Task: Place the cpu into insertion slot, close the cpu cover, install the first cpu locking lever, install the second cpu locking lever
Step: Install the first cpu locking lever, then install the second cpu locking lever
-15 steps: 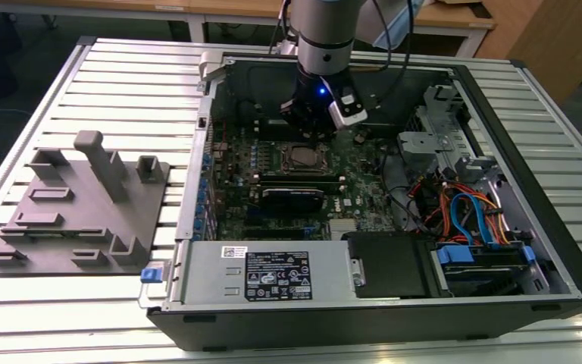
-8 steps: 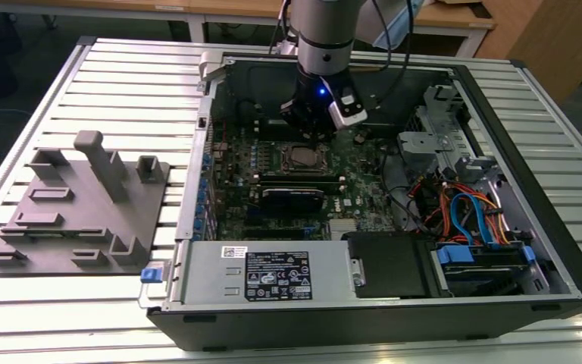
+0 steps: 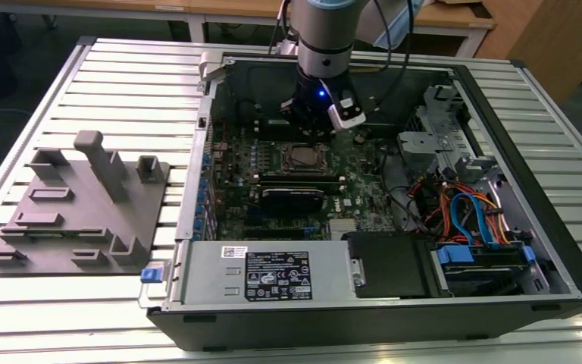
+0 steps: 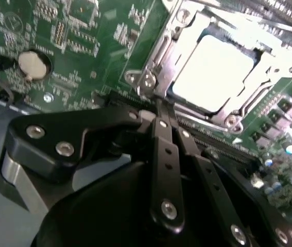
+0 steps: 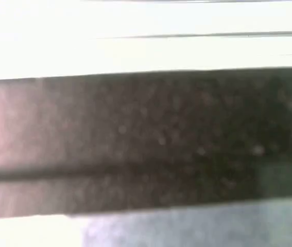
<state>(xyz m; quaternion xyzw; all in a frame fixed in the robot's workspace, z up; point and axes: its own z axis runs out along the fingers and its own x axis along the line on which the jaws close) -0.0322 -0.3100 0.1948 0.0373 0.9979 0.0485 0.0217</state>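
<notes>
In the second wrist view the cpu (image 4: 212,67), with its silvery square top, lies in the insertion slot (image 4: 146,80). The cpu cover (image 4: 184,38), a silvery frame, lies flat around it. My gripper (image 4: 158,108) has its black fingers pressed together at the socket's near corner, just above the board, and I see nothing between them. In the exterior view the gripper (image 3: 309,125) hangs inside the open computer case, just behind the cpu (image 3: 301,157) on the green motherboard.
A grey labelled power supply box (image 3: 270,277) fills the case's front. A long black module (image 3: 293,199) lies in front of the socket. Drive bays and coloured cables (image 3: 473,220) crowd the exterior view's right. A grey fixture block (image 3: 79,205) stands outside the case.
</notes>
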